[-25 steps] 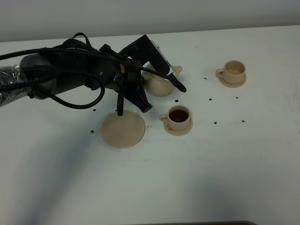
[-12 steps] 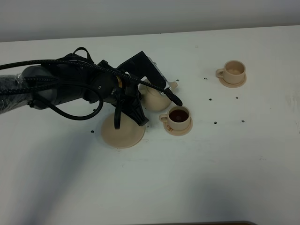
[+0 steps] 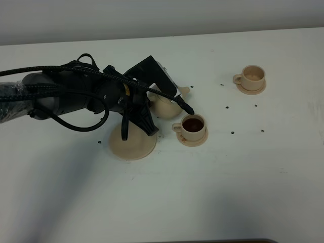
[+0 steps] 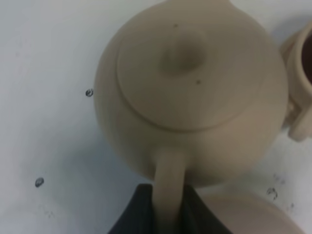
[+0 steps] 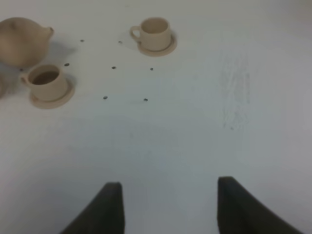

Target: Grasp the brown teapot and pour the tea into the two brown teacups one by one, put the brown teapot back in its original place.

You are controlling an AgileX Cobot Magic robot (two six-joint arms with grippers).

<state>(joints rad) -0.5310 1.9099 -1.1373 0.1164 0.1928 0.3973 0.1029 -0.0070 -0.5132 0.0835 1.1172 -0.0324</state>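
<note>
brown teapot (image 4: 190, 92) lower now, nearer the wide saucer (image 3: 129, 147), its handle pinched in the left gripper (image 4: 168, 214)

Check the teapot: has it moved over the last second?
Yes. The brown teapot has shifted nearer the wide saucer and the filled teacup.

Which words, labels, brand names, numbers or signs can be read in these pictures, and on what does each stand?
No text can be read in any view.
The saucer under the filled teacup: perhaps a faint orange mark, too small to read.
On the brown teapot and the far teacup: no lettering shows.
On the table: only small black dots, no signs.
</note>
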